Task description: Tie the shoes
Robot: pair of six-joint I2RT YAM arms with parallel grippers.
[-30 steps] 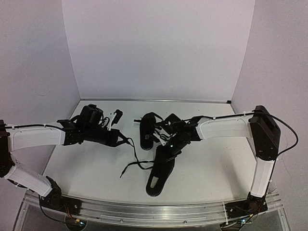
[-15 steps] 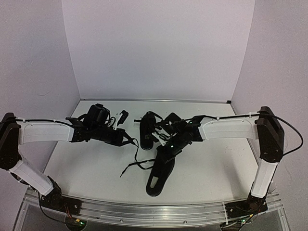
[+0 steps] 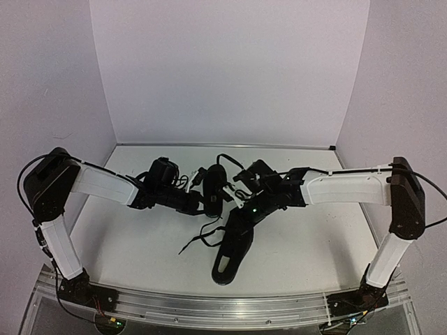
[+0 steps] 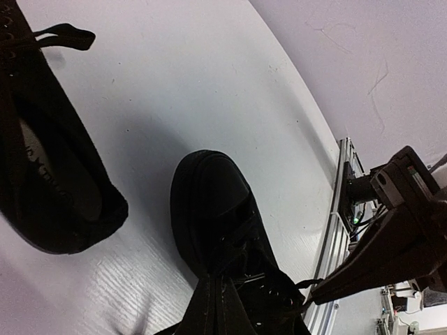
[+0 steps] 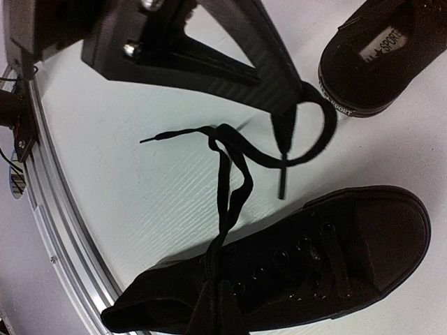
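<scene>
Since the left gripper (image 4: pixel 312 298) and right gripper (image 5: pixel 290 99) are each clamping shut on lace (image 5: pixel 281 157), a hard pull is risking dragging the shoe (image 5: pixel 314 258) or losing grip.

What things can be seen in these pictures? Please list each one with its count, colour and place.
near shoe: one, black, centre of the table, opening toward the rail.
far shoe: one, black, behind the near shoe, between the two grippers.
laces: several strands, black, untied, lying on the table and running up to the grippers.
table: one, white, under everything.
walls: three, pale lilac, back and both sides.
rail: one, silver, near edge of the table.
left arm: one, white and black, left side.
right arm: one, white and black, right side.
left gripper: one, black, shut on laces.
right gripper: one, black, shut on laces.
</scene>
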